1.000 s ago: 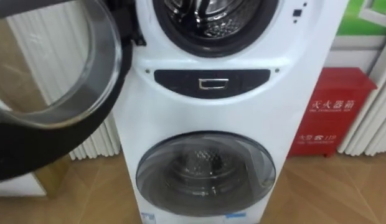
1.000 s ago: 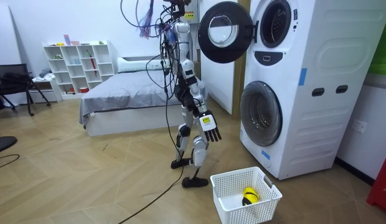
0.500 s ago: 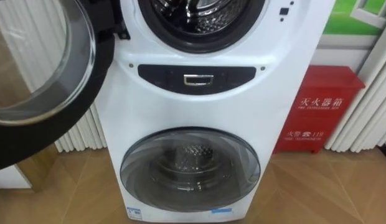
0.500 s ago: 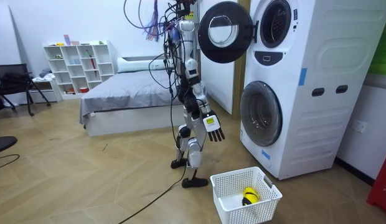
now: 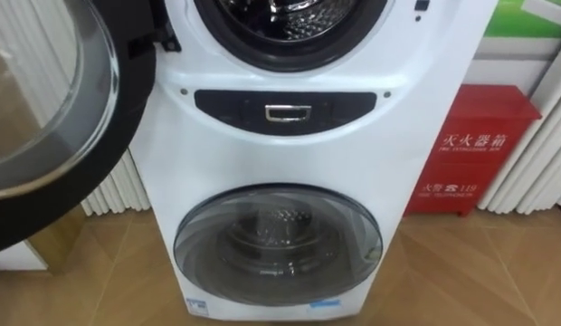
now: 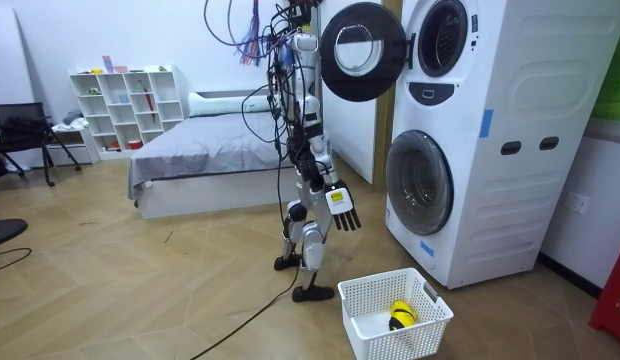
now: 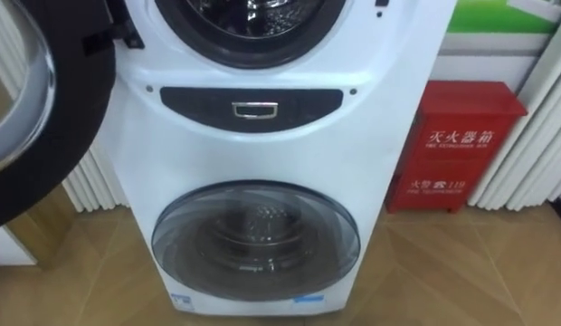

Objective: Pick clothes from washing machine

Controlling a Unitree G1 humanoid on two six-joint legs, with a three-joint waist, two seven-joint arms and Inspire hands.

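— What's different from a second ago?
— The robot has edged closer to the washing machine (image 5: 353, 172), and the head's view now has it square ahead. I'd judge it is lining up, with no reach begun.
— And the hand?
— The right hand (image 6: 342, 205) hangs by the thigh, fingers loosely straight and spread, holding and touching nothing.
— The clothes?
— The basket (image 6: 410, 343) by its feet holds something yellow and dark (image 6: 400, 312). Beyond, the upper door (image 5: 45, 109) stands swung wide. The upper drum (image 5: 290, 14) shows bare metal, so any clothes lie deeper, I'd guess
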